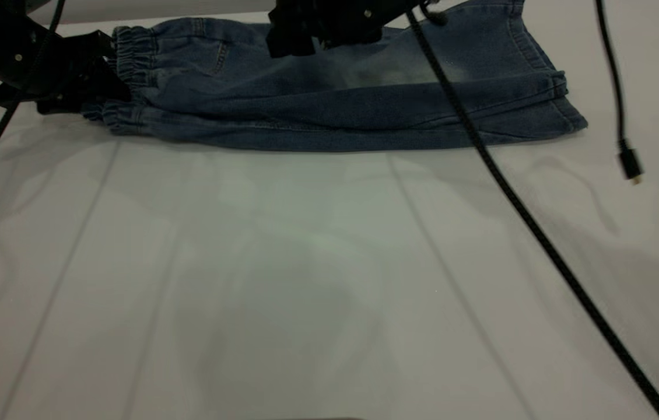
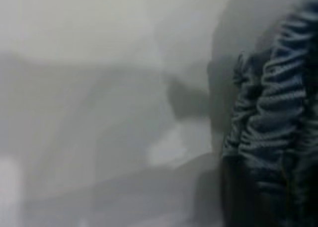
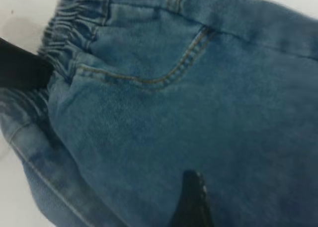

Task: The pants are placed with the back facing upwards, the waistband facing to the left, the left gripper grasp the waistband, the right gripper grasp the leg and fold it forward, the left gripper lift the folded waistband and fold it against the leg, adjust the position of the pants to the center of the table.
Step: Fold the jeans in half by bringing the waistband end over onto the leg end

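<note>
While the left hand (image 1: 93, 87) grips the waistband (image 1: 131, 58), pants (image 1: 335, 99) lie folded (lengthwise).

we've got the pants (image 1: 329, 99) lying at the far edge of the table (image 1: 329, 280), folded lengthwise so one half sits on top of the other. blue denim, with a whitish faded patch on the upper layer and a curved stitched pocket. the waistband (image 1: 131, 70), gathered and ruched, is at the left end; the stitched hems of the leg (image 1: 539, 87) are stacked at the right end. the fold runs along the near edge.
</note>
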